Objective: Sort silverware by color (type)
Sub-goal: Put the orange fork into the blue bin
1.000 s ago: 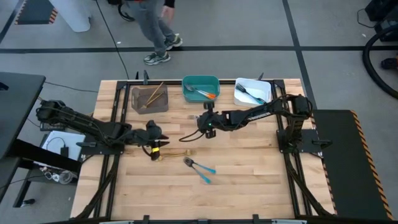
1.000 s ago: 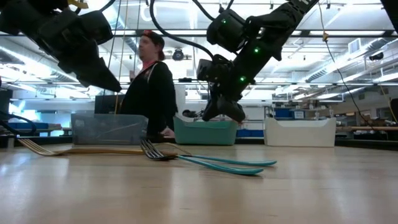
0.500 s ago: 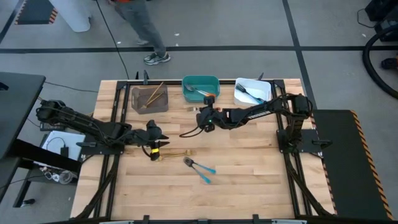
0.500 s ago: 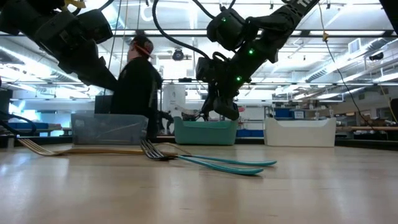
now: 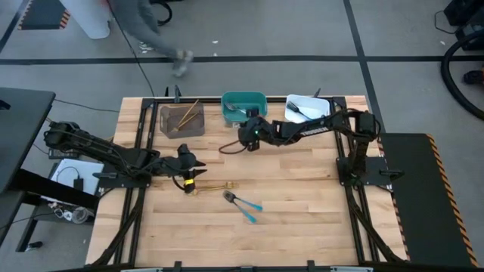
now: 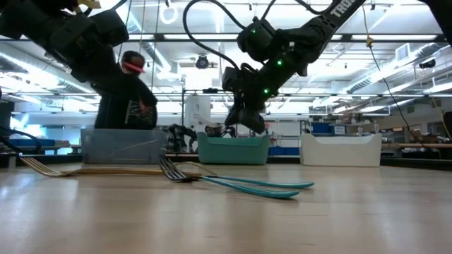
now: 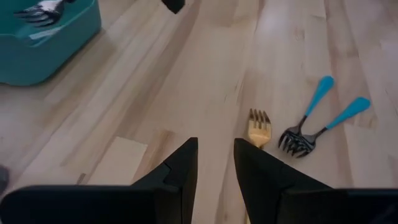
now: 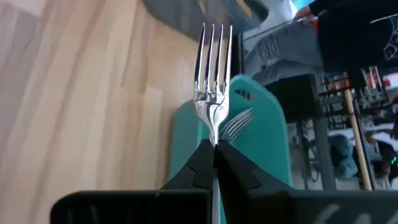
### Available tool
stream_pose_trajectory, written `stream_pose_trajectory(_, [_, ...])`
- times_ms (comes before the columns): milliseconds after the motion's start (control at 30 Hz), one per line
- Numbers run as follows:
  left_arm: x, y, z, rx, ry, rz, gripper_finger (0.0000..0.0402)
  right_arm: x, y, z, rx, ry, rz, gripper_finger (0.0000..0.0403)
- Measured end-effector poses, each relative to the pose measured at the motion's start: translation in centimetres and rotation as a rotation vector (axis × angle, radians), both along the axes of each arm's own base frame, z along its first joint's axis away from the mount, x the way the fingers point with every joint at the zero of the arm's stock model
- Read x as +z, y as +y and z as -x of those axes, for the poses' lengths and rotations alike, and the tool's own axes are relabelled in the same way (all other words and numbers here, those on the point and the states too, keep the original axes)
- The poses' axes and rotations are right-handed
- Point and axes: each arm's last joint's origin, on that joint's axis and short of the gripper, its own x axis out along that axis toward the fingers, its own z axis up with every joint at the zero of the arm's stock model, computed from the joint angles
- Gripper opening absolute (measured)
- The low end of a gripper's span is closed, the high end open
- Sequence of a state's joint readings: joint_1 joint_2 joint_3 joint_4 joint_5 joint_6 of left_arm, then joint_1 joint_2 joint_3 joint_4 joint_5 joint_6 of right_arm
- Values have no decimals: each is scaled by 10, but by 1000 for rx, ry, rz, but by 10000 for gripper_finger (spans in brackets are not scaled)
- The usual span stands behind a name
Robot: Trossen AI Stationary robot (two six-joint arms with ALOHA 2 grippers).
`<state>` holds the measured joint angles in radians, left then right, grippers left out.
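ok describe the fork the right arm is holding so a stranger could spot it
Along the table's far edge sits the teal bin. At its near rim, the right gripper pinches a silver fork, tines pointing forward past the fingers. It is the only piece held in the air; the other loose forks lie flat on the table.

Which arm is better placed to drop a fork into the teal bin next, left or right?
Right. The right gripper is shut on a silver fork beside the teal bin. The left gripper sits far from that bin, over the gold fork.
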<state>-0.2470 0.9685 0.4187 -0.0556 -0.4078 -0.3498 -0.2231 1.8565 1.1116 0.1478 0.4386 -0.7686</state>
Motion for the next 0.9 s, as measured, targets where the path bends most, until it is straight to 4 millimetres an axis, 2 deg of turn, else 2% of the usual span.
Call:
stream_pose_trajectory(300, [5,-1,-3,-26,-47,-33,112,29,-43,-4,15,-6,-62,14])
stream_pose_trajectory(500, [5,0,-3,-26,-47,-36,112,29,-69,-4,9,-17,-85,14])
stream_pose_trajectory(667, [6,0,-4,-24,-57,-33,112,21,-83,-1,-6,1,-74,14])
stream_pose_trajectory(900, [6,0,-4,-31,-58,-46,112,27,-93,1,-1,-56,-64,14])
